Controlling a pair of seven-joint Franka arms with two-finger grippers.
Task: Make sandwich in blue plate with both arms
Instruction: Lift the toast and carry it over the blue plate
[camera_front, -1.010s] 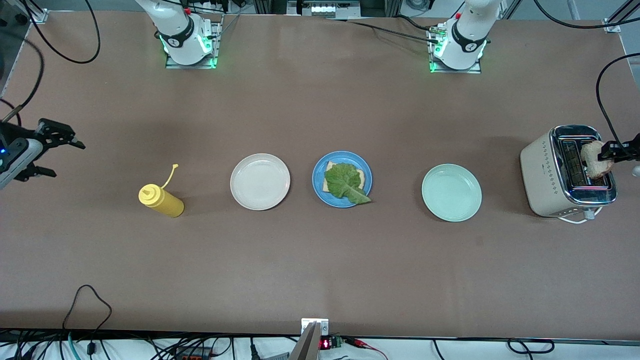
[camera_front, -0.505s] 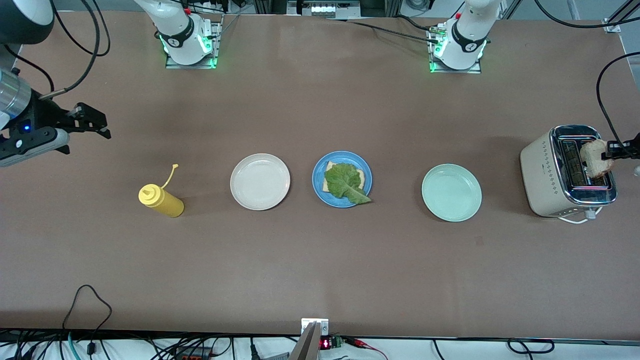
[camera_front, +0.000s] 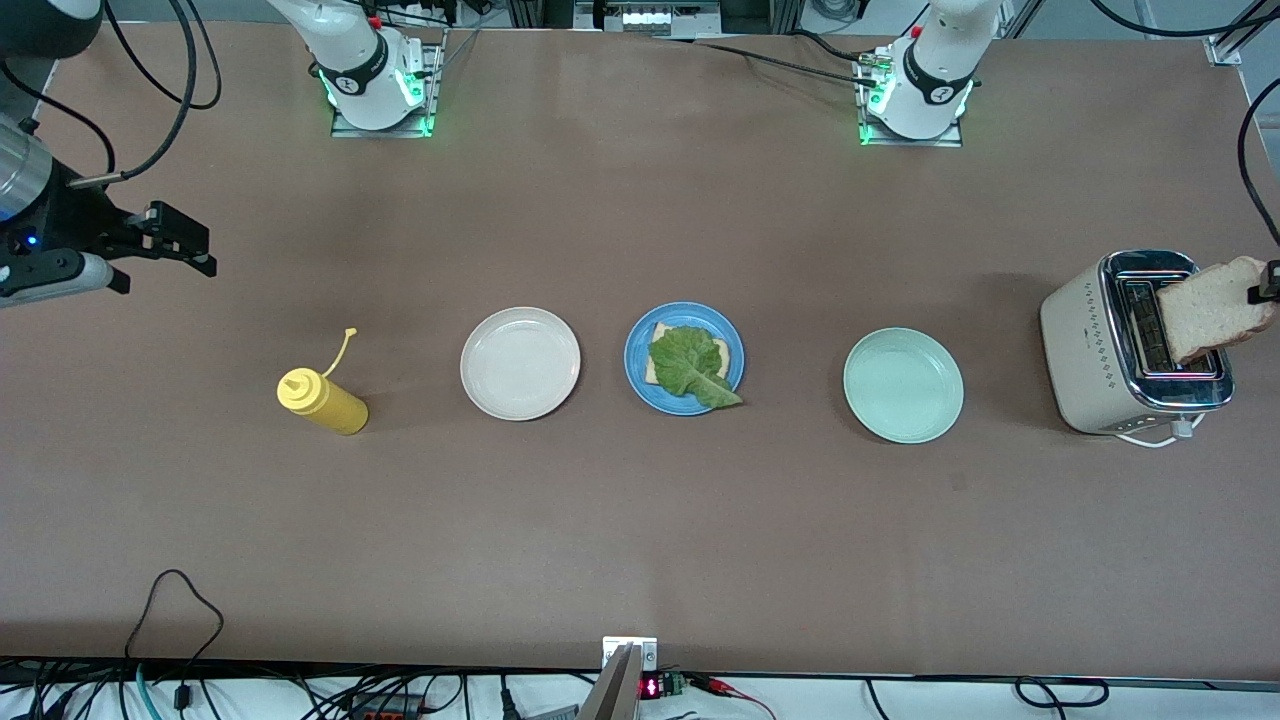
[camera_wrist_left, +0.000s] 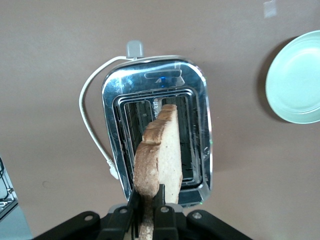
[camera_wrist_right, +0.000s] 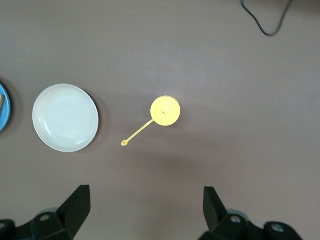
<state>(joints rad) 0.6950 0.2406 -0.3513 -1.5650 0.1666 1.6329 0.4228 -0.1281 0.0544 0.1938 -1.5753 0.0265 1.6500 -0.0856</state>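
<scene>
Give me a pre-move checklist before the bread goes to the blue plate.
1. Left end effector shut on the bread: ok.
2. Bread out of the toaster slot: cannot tell; its lower edge sits over the slot.
3. Blue plate holds a bottom slice with lettuce on it: ok.
4. Lettuce within the plate: not ok; its tip overhangs the rim.
5. Right end effector open, over the table near the yellow bottle, away from the plate: ok.

Colours, toaster end

Between my black left fingers (camera_wrist_left: 134, 206): light-brown bread slice (camera_wrist_left: 161, 155), darker crust. Under them: cream toaster (camera_front: 1085, 352), chrome top, dotted side pattern. Mint-green plate (camera_wrist_left: 296, 78) nearby.
</scene>
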